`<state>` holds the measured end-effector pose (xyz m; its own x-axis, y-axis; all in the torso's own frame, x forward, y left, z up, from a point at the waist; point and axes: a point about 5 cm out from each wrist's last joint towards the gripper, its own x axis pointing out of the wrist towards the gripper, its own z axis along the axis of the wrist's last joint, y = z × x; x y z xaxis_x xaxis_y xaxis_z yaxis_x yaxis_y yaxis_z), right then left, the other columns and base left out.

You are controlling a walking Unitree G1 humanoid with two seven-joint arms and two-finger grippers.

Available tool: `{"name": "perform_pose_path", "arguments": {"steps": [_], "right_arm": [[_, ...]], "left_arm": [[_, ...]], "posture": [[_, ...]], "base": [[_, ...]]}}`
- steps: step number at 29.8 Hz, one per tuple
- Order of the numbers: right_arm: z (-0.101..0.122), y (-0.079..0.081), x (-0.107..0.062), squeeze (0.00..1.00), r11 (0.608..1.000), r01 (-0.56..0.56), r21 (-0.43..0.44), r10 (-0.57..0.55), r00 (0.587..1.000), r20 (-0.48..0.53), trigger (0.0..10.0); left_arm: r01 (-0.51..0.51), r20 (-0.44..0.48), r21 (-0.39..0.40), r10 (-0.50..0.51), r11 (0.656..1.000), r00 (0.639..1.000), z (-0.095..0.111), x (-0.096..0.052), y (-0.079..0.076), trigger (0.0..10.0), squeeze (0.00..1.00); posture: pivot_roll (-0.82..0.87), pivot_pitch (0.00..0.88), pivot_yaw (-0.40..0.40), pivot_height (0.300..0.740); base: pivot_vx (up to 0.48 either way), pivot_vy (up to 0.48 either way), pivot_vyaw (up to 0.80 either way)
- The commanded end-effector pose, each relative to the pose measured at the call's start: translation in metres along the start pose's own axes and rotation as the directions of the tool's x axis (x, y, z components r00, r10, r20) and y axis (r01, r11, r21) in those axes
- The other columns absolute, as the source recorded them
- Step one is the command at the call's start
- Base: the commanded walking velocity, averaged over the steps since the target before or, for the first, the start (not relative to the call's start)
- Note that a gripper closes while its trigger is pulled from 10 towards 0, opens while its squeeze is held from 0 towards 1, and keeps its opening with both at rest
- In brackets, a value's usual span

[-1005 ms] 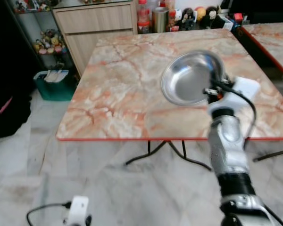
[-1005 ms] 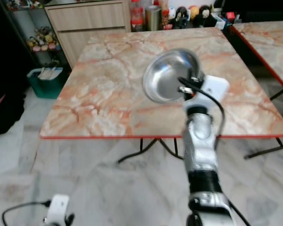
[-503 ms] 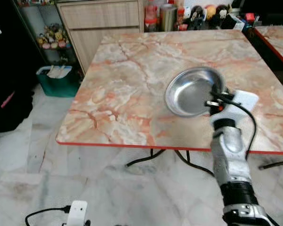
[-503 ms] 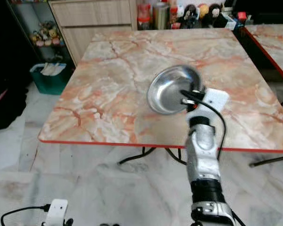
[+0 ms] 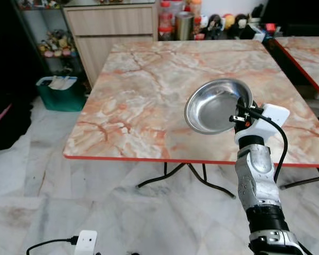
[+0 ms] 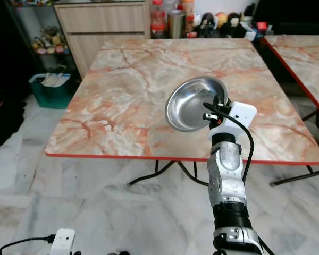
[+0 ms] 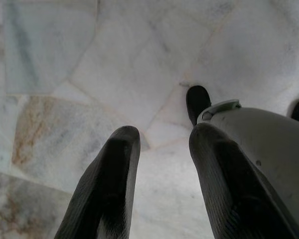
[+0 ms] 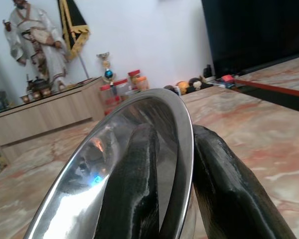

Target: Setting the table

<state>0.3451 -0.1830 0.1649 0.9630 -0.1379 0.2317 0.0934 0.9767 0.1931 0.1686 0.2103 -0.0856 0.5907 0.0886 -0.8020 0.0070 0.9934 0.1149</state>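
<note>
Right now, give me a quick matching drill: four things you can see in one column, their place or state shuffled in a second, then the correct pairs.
Things:
1. steel bowl
2. right gripper
3. left gripper
4. green bin

States:
A. hangs open over the marble floor
B. on the floor left of the table
C. held tilted above the marble table
D. shut on the bowl's rim

Pairs: 1-C, 2-D, 3-A, 4-B

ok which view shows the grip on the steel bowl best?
Right wrist view: the steel bowl rim sits pinched between the right gripper, one finger inside, one outside. Both eye views show the whole bowl held tilted over the marble table, but the fingers are tiny there. Left wrist view has floor.
</note>
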Motion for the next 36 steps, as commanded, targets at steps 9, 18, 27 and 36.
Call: {"name": "perform_pose_path", "arguments": {"steps": [9, 18, 27, 36], "right_arm": [[0.000, 0.003, 0.001, 0.00, 1.000, -0.025, -0.004, 0.025, 1.000, -0.005, 10.0], [-0.005, 0.000, -0.004, 0.00, 0.999, -0.048, -0.019, 0.047, 0.999, -0.025, 10.0], [-0.010, -0.005, -0.016, 0.00, 0.995, -0.095, 0.008, 0.095, 0.993, -0.064, 10.0], [-0.018, -0.011, -0.021, 0.00, 0.980, -0.064, 0.188, 0.086, 0.990, -0.114, 10.0]], "left_arm": [[0.004, -0.022, -0.001, -0.004, 1.000, 1.000, -0.003, 0.000, -0.001, 10.0, 0.00], [0.000, -0.029, 0.006, 0.000, 1.000, 1.000, -0.006, -0.001, -0.001, 10.0, 0.00], [-0.001, -0.024, 0.013, 0.002, 1.000, 1.000, -0.004, 0.000, 0.000, 10.0, 0.00], [0.007, -0.007, 0.008, -0.007, 1.000, 1.000, 0.001, 0.001, -0.006, 10.0, 0.00]], "posture": [[0.01, 0.120, 0.038, 0.740], [0.01, 0.113, 0.035, 0.740], [0.00, 0.111, 0.033, 0.740], [0.00, 0.123, 0.031, 0.740]], "base": [[0.291, 0.000, 0.00], [0.241, 0.000, 0.00], [0.000, 0.000, 0.00], [0.000, 0.000, 0.00]]}}
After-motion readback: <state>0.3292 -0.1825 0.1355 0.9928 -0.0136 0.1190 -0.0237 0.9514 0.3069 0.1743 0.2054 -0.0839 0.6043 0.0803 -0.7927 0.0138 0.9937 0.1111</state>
